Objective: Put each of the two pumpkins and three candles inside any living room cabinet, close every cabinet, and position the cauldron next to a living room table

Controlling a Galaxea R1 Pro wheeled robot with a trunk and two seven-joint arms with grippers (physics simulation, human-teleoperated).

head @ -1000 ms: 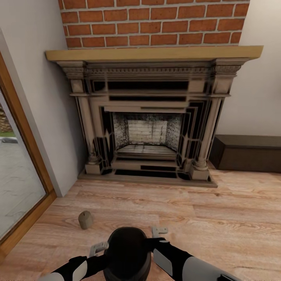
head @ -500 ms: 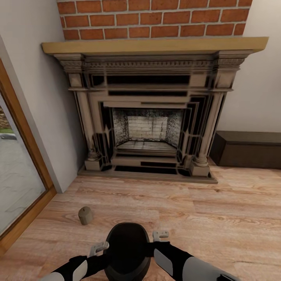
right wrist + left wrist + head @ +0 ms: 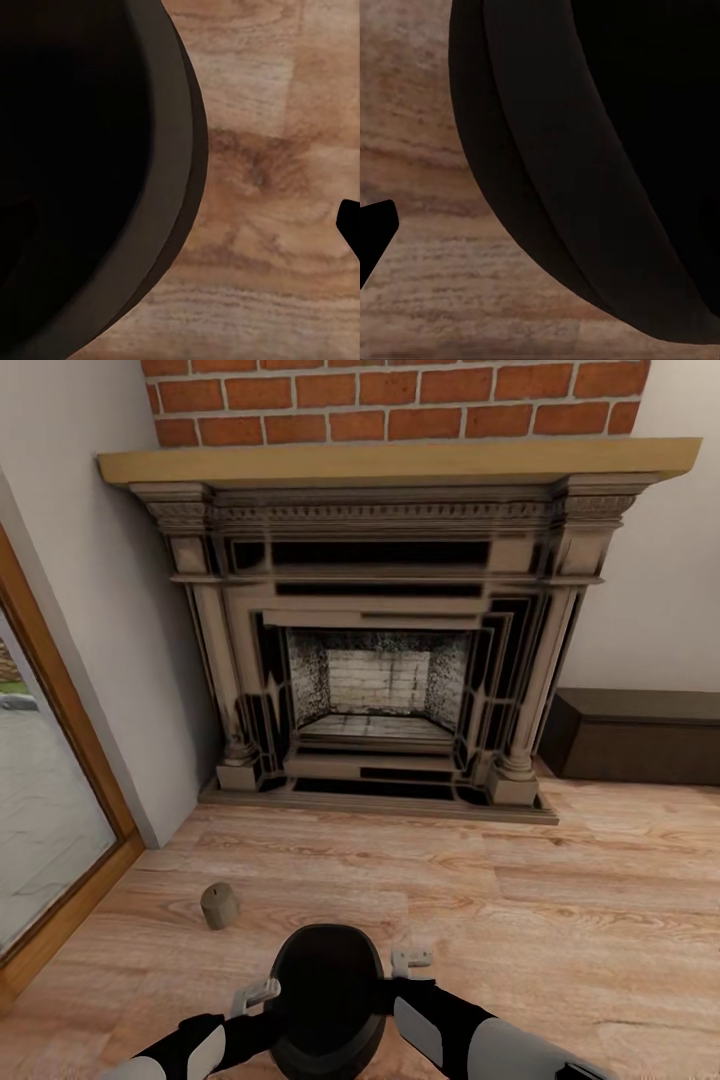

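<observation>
In the head view the cauldron [image 3: 325,1000] sits between the left gripper [image 3: 258,993] and right gripper [image 3: 411,959], each wide open about its rim; a candle [image 3: 219,905] stands near on the floor [image 3: 560,920]. The left wrist view shows the pot's belly over bare floor, so a slack squeeze could drop it. The right wrist view shows the rim, and uneven arm motion could tilt it.

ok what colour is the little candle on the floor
Beige-tan; the candle shows best in the head view, on the wood floor.

The cauldron [image 3: 327,1000] sits between both arms, a candle [image 3: 218,905] ahead-left, the cabinet [image 3: 635,735] right of the fireplace [image 3: 380,630].
</observation>
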